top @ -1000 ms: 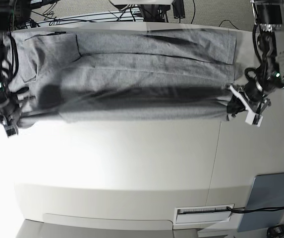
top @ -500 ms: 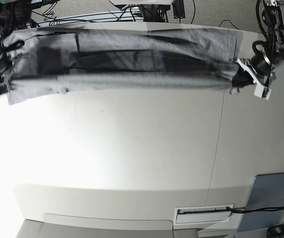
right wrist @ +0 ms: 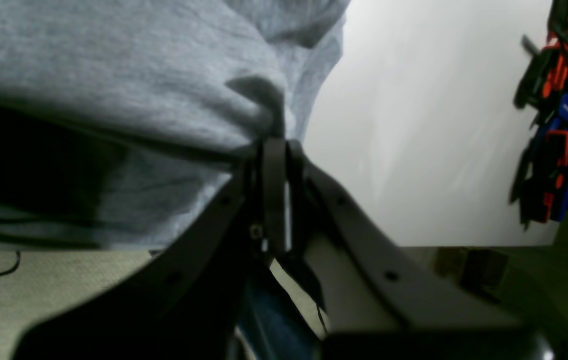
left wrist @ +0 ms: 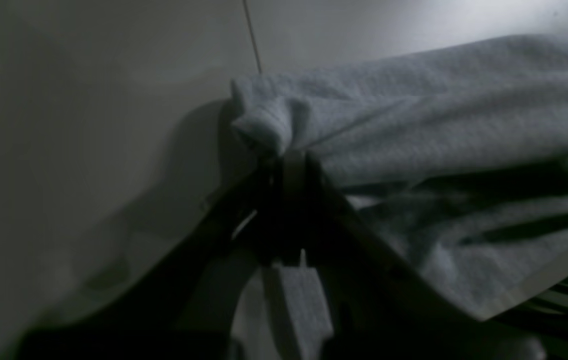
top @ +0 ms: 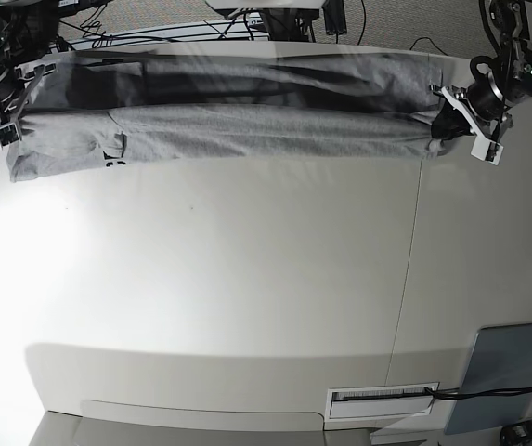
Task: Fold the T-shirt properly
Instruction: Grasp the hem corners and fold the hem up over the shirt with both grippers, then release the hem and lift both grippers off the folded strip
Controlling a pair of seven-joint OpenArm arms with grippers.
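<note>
So the grey T-shirt (top: 247, 130) is stretched in a long band across the far edge of the white table (top: 247, 279). The left gripper (top: 444, 125) is pinched tight on its right end, and the right gripper (top: 10, 116) is clamped on the left end.

White tabletop and its clutter

A broad white table (top: 247, 279) bears a flat grey-blue rectangular panel (top: 505, 372); black cables (top: 136, 28) trail across beige carpet (top: 154, 11) behind.
</note>
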